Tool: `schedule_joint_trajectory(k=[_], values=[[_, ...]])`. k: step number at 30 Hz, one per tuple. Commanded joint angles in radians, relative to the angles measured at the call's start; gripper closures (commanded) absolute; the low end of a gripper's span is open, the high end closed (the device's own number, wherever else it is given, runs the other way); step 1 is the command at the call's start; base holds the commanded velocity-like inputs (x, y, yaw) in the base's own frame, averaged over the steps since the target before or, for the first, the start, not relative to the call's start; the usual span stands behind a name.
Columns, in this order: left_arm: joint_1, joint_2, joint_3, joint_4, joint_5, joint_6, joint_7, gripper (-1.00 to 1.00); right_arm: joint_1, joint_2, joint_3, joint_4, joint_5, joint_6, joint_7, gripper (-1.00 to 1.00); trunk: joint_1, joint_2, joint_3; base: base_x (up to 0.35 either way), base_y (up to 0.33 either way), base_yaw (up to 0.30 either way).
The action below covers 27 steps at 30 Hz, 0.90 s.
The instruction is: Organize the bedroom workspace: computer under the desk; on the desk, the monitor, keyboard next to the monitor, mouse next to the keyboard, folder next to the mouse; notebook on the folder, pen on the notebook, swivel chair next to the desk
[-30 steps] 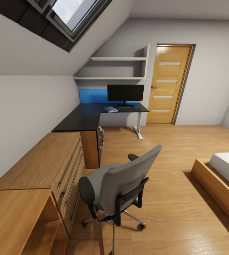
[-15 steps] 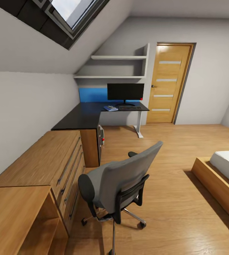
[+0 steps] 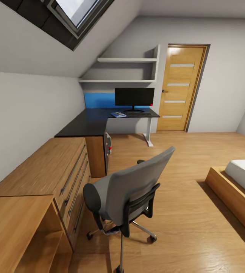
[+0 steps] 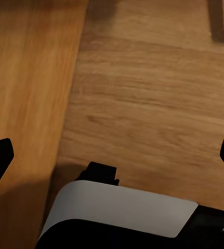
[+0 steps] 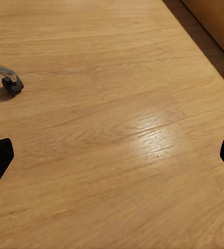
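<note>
Swivel chair (image 3: 128, 195) stands mid-floor, well apart from the desk (image 3: 95, 121), backrest toward the viewer, seat facing the far desk. Monitor (image 3: 134, 97) faces the room; keyboard (image 3: 139, 114) lies lengthwise before it, folder (image 3: 118, 114) just left. Right wrist view shows one caster (image 5: 12, 84). Left gripper (image 4: 112, 155) and right gripper (image 5: 112, 155) are both spread wide, empty.

The swivel chair (image 3: 128, 195) is standing on the wooden floor (image 3: 183, 227) in the foreground, blocking the straight line toward the desk (image 3: 86, 125). A light wooden drawer chest (image 3: 42, 170) is running along the wall beside the chair, narrowing the passage there. The bed frame (image 3: 232, 201) is bounding the other side, with a broad strip of bare floor lying open between it and the chair. The floor before the door (image 3: 181, 89) is lying open too.
</note>
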Motion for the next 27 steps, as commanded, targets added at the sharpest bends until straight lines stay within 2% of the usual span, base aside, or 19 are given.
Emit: schedule_joint_trajectory(k=[1, 4, 5, 8, 9, 10, 12, 13, 16, 17, 19, 25, 27], values=[[0.000, 0.001, -0.009, -0.002, 0.008, -0.003, 0.007, -1.00, 0.000, -0.001, 0.008, -0.003, -0.002, 0.000, -0.010, -1.00, 0.004, -0.008, -0.004, 0.000, 0.000, 0.000], [0.000, 0.000, -0.009, -0.005, 0.009, -0.003, 0.007, -1.00, 0.000, -0.001, 0.008, -0.003, -0.002, 0.000, -0.010, -1.00, 0.015, -0.029, -0.013, 0.000, 0.000, 0.000], [-0.047, 0.000, -0.007, -0.135, 0.010, 0.016, 0.018, -1.00, -0.001, -0.001, 0.002, -0.013, 0.002, -0.003, -0.010, -1.00, 0.019, -0.036, -0.017, 0.000, 0.000, 0.000], [-0.105, 0.000, -0.007, -0.153, 0.011, 0.055, 0.021, -1.00, -0.008, -0.001, 0.000, -0.024, 0.003, -0.007, -0.010, -1.00, 0.031, -0.057, -0.026, 0.000, 0.000, 0.000], [-0.224, -0.007, -0.004, -0.162, 0.020, 0.171, 0.022, -1.00, -0.080, -0.002, -0.001, -0.030, 0.003, -0.002, -0.010, -1.00, 0.035, -0.064, -0.029, 0.000, 0.000, 0.000], [-0.270, -0.010, -0.003, -0.163, 0.038, 0.203, 0.022, -1.00, -0.119, -0.002, -0.001, -0.030, 0.002, 0.005, -0.010, -1.00, 0.038, -0.071, -0.032, 0.000, 0.000, 0.000], [-0.310, -0.012, -0.003, -0.164, 0.059, 0.225, 0.023, -1.00, -0.154, -0.002, -0.001, -0.031, 0.002, 0.016, -0.011, -1.00, 0.046, -0.085, -0.038, 0.000, 0.000, 0.000], [-0.346, -0.015, -0.003, -0.165, 0.086, 0.240, 0.022, -1.00, -0.188, -0.002, -0.001, -0.031, 0.001, 0.035, -0.010, -1.00, 0.050, -0.092, -0.042, 0.000, 0.000, 0.000], [-0.396, -0.022, -0.003, -0.165, 0.126, 0.253, 0.022, -1.00, -0.243, -0.003, -0.001, -0.031, 0.001, 0.071, -0.010, -1.00, 0.061, -0.113, -0.051, 0.000, 0.000, 0.000], [-0.428, -0.026, -0.003, -0.164, 0.146, 0.259, 0.022, -1.00, -0.278, -0.003, -0.001, -0.031, 0.001, 0.095, -0.010, -1.00, 0.065, -0.120, -0.054, 0.000, 0.000, 0.000], [-0.476, -0.028, -0.002, -0.161, 0.165, 0.271, 0.021, -1.00, -0.332, -0.003, -0.001, -0.031, 0.001, 0.123, -0.010, -1.00, 0.073, -0.134, -0.060, 0.000, 0.000, 0.000], [-0.580, -0.022, -0.001, -0.155, 0.184, 0.327, 0.021, -1.00, -0.463, -0.004, -0.004, -0.032, -0.002, 0.164, -0.010, -1.00, 0.096, -0.176, -0.079, 0.000, 0.000, 0.000], [-0.597, -0.021, 0.002, -0.154, 0.186, 0.334, 0.020, -1.00, -0.501, -0.003, -0.005, -0.033, -0.003, 0.194, -0.010, -1.00, 0.104, -0.190, -0.085, 0.000, 0.000, 0.000]])
